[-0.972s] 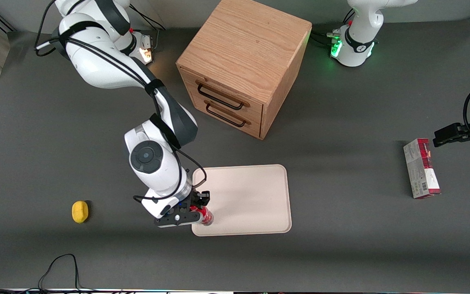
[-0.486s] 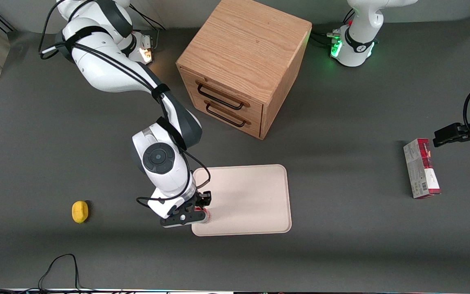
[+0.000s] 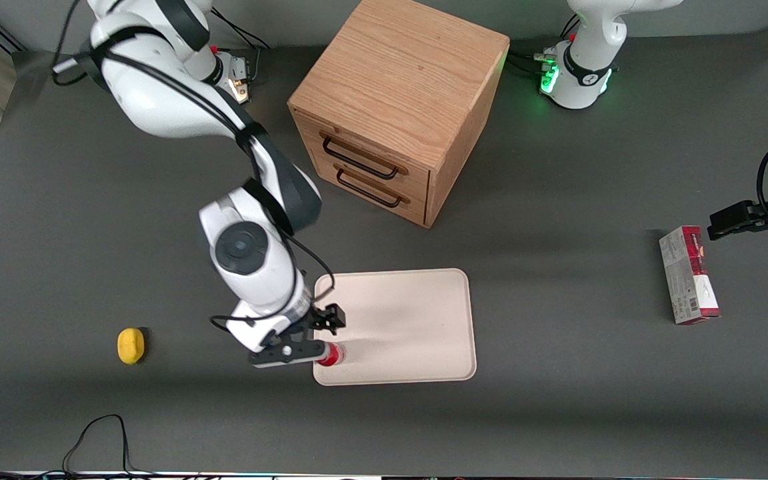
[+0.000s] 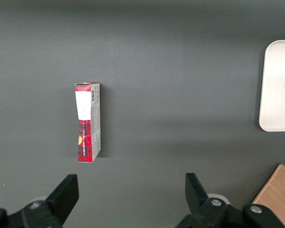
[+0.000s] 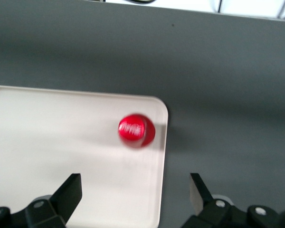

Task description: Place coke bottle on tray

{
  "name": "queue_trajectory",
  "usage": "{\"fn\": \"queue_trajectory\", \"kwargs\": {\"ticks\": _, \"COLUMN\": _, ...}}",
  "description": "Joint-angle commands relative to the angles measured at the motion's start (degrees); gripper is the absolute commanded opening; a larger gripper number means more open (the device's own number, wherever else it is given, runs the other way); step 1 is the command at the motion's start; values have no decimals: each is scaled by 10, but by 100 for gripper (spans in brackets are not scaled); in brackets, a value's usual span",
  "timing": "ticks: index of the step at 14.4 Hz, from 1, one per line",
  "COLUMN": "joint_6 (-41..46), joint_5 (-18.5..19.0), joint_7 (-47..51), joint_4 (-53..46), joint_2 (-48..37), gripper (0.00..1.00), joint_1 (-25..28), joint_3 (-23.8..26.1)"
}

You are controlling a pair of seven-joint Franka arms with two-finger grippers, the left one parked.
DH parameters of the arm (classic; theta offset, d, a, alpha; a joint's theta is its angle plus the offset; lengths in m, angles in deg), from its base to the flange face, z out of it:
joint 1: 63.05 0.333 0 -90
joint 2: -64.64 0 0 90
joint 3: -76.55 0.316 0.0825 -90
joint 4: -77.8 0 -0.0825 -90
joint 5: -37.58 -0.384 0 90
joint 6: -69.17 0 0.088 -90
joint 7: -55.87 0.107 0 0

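Note:
The coke bottle (image 3: 333, 355) stands upright on the tray (image 3: 404, 327), close to the tray corner nearest the front camera at the working arm's end. In the right wrist view I see its red cap (image 5: 135, 129) from above, just inside the tray's rim (image 5: 162, 156). My right gripper (image 3: 326, 335) hovers above the bottle, open and empty. In the wrist view its gripper (image 5: 135, 192) has both fingers spread wide, well apart from the bottle.
A wooden drawer cabinet (image 3: 397, 107) stands farther from the front camera than the tray. A yellow object (image 3: 131, 345) lies toward the working arm's end. A red-and-grey carton (image 3: 689, 275) lies toward the parked arm's end, also in the left wrist view (image 4: 88, 122).
My gripper was shut on the bottle at the tray's corner. It has let go, opened wide and risen, leaving the bottle standing on the tray.

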Motion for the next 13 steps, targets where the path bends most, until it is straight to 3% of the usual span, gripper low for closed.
{"fn": "queue_trajectory", "kwargs": {"ticks": 1, "joint_6": 16, "joint_5": -55, "joint_7": -22, "joint_4": 200, "joint_2": -179, "gripper": 100, "joint_1": -39, "joint_3": -8}}
{"fn": "queue_trajectory", "kwargs": {"ticks": 4, "joint_6": 26, "joint_5": -129, "joint_7": -39, "joint_4": 377, "joint_2": -351, "gripper": 100, "joint_1": -42, "joint_3": -79}}
{"fn": "queue_trajectory", "kwargs": {"ticks": 5, "joint_6": 26, "joint_5": -136, "joint_7": -72, "joint_4": 435, "joint_2": -406, "gripper": 100, "joint_1": -42, "joint_3": -103}}
{"fn": "queue_trajectory", "kwargs": {"ticks": 8, "joint_6": 35, "joint_5": -136, "joint_7": -125, "joint_4": 573, "joint_2": -541, "gripper": 100, "joint_1": -39, "joint_3": -165}}
{"fn": "queue_trajectory", "kwargs": {"ticks": 13, "joint_6": 125, "joint_5": -103, "joint_7": -153, "joint_4": 558, "joint_2": -582, "gripper": 100, "joint_1": -40, "joint_3": -198}}
